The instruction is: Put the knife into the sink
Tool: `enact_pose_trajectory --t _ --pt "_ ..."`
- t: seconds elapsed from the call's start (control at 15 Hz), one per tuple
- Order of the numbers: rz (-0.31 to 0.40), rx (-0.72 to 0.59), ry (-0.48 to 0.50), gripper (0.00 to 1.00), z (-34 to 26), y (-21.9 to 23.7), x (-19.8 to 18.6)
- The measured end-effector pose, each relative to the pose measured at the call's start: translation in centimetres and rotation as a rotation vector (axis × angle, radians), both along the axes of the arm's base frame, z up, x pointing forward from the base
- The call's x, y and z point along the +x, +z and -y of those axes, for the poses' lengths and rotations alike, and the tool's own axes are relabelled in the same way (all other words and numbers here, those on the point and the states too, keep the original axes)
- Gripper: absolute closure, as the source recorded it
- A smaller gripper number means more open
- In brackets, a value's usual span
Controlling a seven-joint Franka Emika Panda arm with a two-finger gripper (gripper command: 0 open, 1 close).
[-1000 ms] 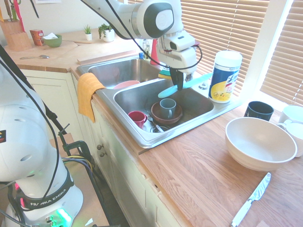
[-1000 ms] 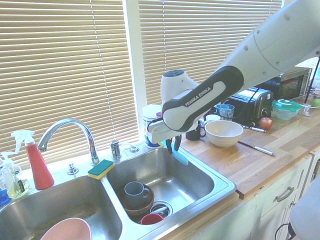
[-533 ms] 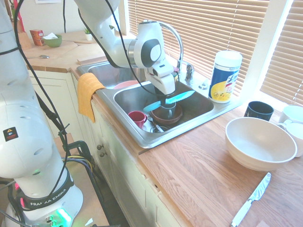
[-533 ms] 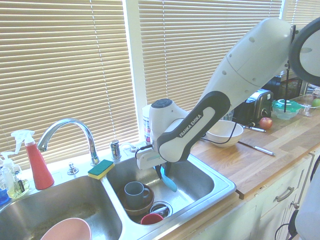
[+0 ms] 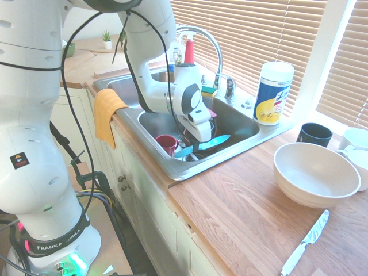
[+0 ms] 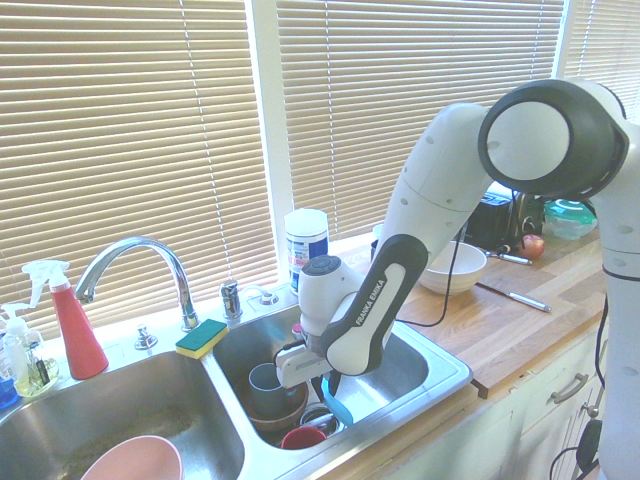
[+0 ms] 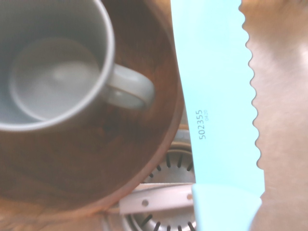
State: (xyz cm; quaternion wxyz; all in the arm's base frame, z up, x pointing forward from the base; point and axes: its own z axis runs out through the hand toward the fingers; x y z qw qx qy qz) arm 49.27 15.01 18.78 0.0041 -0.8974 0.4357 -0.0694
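The white arm reaches down into the right-hand basin of the stainless-steel sink (image 5: 233, 150), its forearm sloping steeply and the wrist bent so that the gripper (image 5: 198, 144) points downward, low between the basin walls. The gripper is closed on the turquoise knife (image 5: 214, 141), which it holds roughly level just above the basin floor; the blade extends toward the worktop side of the basin, and a short end shows on the other side of the gripper.

In the second exterior view, the knife (image 6: 336, 404) appears as a turquoise strip hanging below the gripper (image 6: 325, 380), next to the brown bowl (image 6: 272, 409).

The wrist view shows the serrated blade (image 7: 219, 101) with the number 502355 printed on it. The blade lies beside the brown bowl (image 7: 96, 163), which contains a grey mug (image 7: 50, 62), and it passes over the sink drain (image 7: 166, 168).

A red cup (image 5: 167, 142) stands in the same basin. An orange cloth (image 5: 106, 112) hangs over the sink's front edge. A white bowl (image 5: 315, 172) and a metal knife (image 5: 305, 241) rest on the wooden worktop (image 5: 241, 213).
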Motion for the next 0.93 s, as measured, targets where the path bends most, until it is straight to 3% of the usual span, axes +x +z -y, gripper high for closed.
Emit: enact_pose_trajectory --t 0.2,0.27,0.6,0.93 --pt "-0.021 -0.008 -0.019 1.00 0.4 -2.2 1.2" --pt "-0.029 -0.004 -0.026 0.00 0.0 -2.7 1.3" --pt "-0.054 0.005 -0.031 0.00 -0.1 -4.3 1.9" --pt "-0.037 0.010 -0.012 0.00 0.0 -3.9 2.2"
